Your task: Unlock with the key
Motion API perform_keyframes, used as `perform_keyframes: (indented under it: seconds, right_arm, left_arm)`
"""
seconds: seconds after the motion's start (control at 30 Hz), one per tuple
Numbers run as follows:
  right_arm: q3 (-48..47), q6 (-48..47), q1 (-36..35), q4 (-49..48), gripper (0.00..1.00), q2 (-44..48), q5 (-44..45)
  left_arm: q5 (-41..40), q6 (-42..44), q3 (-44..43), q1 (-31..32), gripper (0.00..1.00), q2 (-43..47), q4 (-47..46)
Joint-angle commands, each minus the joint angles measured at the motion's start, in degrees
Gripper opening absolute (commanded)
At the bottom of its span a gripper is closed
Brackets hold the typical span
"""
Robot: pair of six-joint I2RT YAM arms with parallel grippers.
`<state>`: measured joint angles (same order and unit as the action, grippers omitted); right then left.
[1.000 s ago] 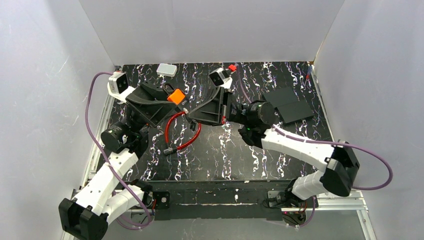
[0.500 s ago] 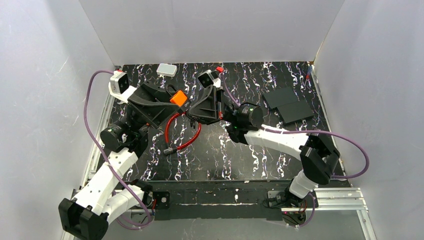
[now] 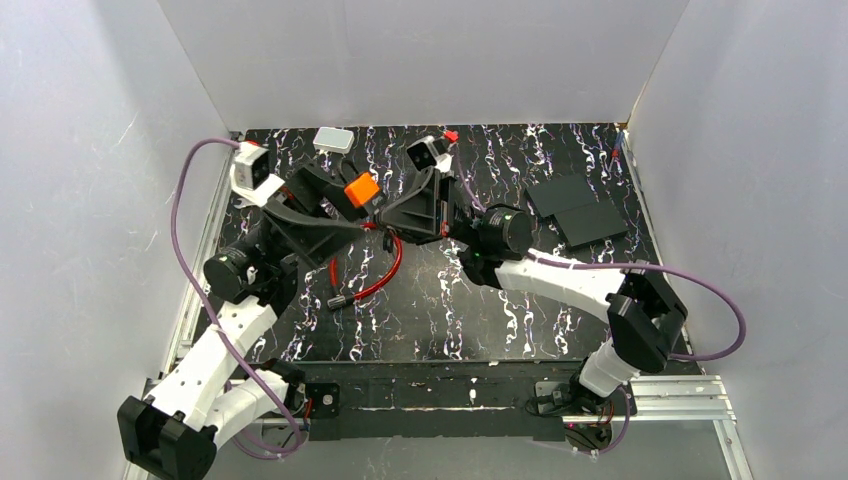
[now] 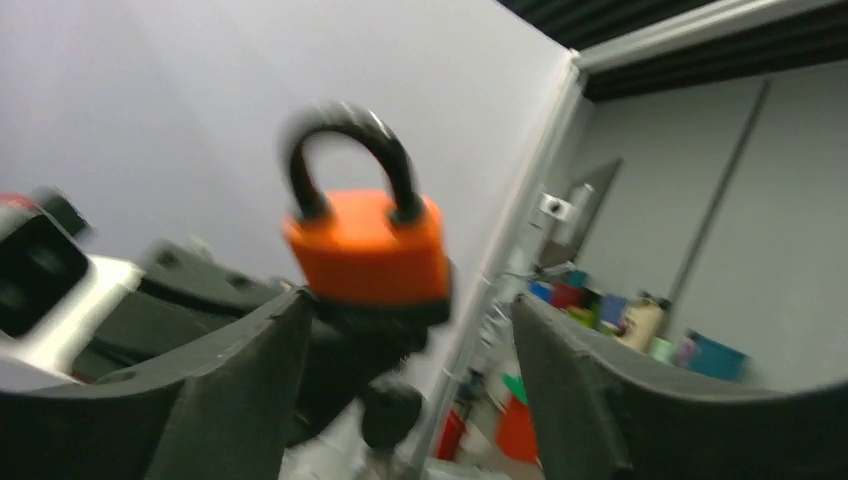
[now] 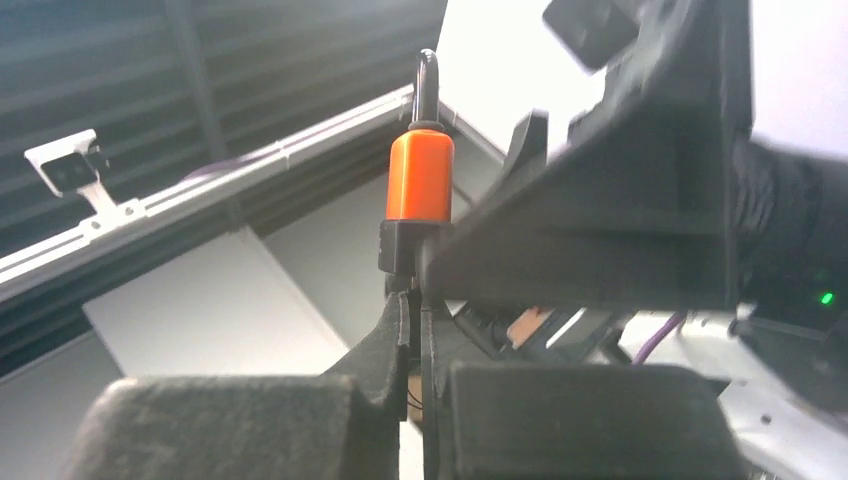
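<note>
An orange padlock [image 3: 361, 188] with a black shackle hangs in the air between my two grippers. In the left wrist view the padlock [image 4: 365, 250] rests against one finger [image 4: 240, 370] of my left gripper [image 4: 408, 305], with a clear gap to the other finger, so the jaws stand apart. The key's black head [image 4: 390, 408] shows just under the padlock's base. In the right wrist view my right gripper [image 5: 412, 300] is pinched shut right below the padlock [image 5: 421, 180], on something thin and dark. From above, both grippers [image 3: 355, 210] [image 3: 383, 222] meet at the padlock.
A red cable loop [image 3: 385, 272] lies on the black marbled table below the grippers. A small white box [image 3: 333, 139] sits at the back left. Two flat black plates [image 3: 577, 210] lie at the right. White walls close in on three sides.
My right gripper has swung left to the padlock's base. My left gripper and the padlock have shifted slightly up and to the right.
</note>
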<state>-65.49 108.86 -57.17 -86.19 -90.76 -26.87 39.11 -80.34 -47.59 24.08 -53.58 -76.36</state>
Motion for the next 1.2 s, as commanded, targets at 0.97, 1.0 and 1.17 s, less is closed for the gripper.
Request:
perform_keyframes:
  seconds: [0.97,1.0,1.17]
  right_arm:
    - [-0.02,-45.7,8.56,51.91,0.01,22.59,7.27]
    - [-0.26,-48.04,8.52,54.5,0.01,23.4,7.73]
    - [0.38,-60.38,8.56,67.65,0.01,28.71,12.19]
  left_arm:
    - [0.44,26.81,8.04,1.06,0.99,19.65,46.26]
    - [-1.17,27.82,8.14,1.06,0.99,20.41,48.69]
    - [-6.18,28.4,9.03,1.06,0.99,22.84,54.21]
